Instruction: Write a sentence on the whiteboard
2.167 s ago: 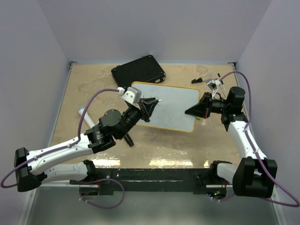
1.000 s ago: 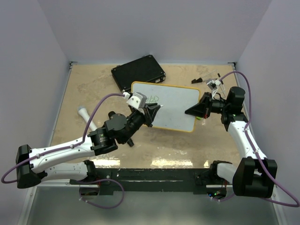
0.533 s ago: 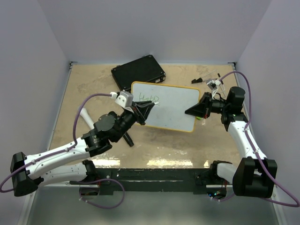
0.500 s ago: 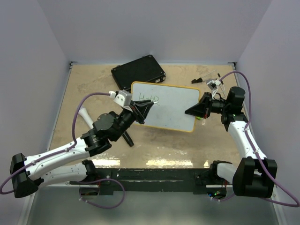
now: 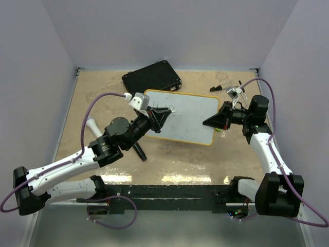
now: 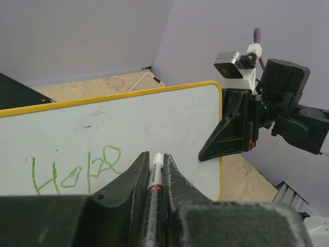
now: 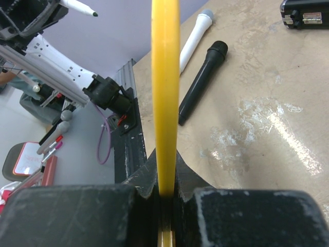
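Whiteboard (image 5: 190, 116): in the middle of the worktop (image 5: 103, 92), a bit toward the far side; white face with a yellow rim.
Sentence (image 6: 77, 172): green squiggly letters on the left part of the white face; the rest of the face is bare.
Right fingers (image 5: 205, 122): shut tight on the whiteboard's right edge; the wrist view shows the yellow rim squeezed between them.
Left fingers (image 6: 155, 156): shut tight on a marker (image 6: 154, 180), above the left half of the whiteboard.
Marker tip: dark green, pointing at the board just to the right of the green letters; cannot tell if it touches.
Black case (image 5: 152, 78): at the far side, just beside the whiteboard's far left corner.
Black stick (image 5: 140, 152) and white stick (image 5: 93, 126): on the worktop near the left arm, apart from the whiteboard.
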`<action>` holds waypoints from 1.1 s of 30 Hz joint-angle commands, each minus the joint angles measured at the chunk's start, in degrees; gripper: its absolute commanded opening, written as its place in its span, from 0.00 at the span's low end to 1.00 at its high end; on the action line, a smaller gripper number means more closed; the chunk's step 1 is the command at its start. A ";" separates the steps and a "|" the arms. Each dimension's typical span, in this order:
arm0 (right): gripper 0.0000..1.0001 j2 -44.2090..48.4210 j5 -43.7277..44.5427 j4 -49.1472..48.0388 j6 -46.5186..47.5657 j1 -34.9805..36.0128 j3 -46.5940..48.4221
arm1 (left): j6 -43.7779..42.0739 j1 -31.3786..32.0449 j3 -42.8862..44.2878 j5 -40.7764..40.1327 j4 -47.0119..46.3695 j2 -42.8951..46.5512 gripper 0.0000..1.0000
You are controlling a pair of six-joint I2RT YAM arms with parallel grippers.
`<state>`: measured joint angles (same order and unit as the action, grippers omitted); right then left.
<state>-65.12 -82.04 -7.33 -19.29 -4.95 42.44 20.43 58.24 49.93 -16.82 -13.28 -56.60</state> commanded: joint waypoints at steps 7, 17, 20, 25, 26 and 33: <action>0.00 1.23 -1.90 -2.77 -0.75 -0.23 1.69 | -4.42 7.59 14.22 -12.18 13.19 -7.82 0.00; 0.00 0.79 -1.54 -2.86 -1.19 -0.24 1.95 | -5.22 7.68 12.47 -13.06 9.95 -7.74 0.00; 0.00 0.61 -1.54 -2.86 -1.36 -0.23 2.04 | -5.48 5.94 10.98 -10.62 6.69 -7.74 0.00; 0.00 0.61 -1.46 -2.86 -1.72 -0.23 2.21 | -3.20 0.92 9.39 -4.37 3.09 -7.82 0.00; 0.00 0.70 -1.37 -2.95 -1.72 -0.23 2.13 | -3.37 0.56 9.48 -3.84 2.91 -8.00 0.00; 0.00 0.26 -1.10 -4.09 -3.03 -0.23 1.95 | -3.99 0.56 9.75 -2.78 2.30 -10.46 0.00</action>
<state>-65.21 -81.95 -7.53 -20.64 -4.95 42.44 16.86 58.74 59.48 -21.69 -6.94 -66.17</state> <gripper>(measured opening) 0.058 0.166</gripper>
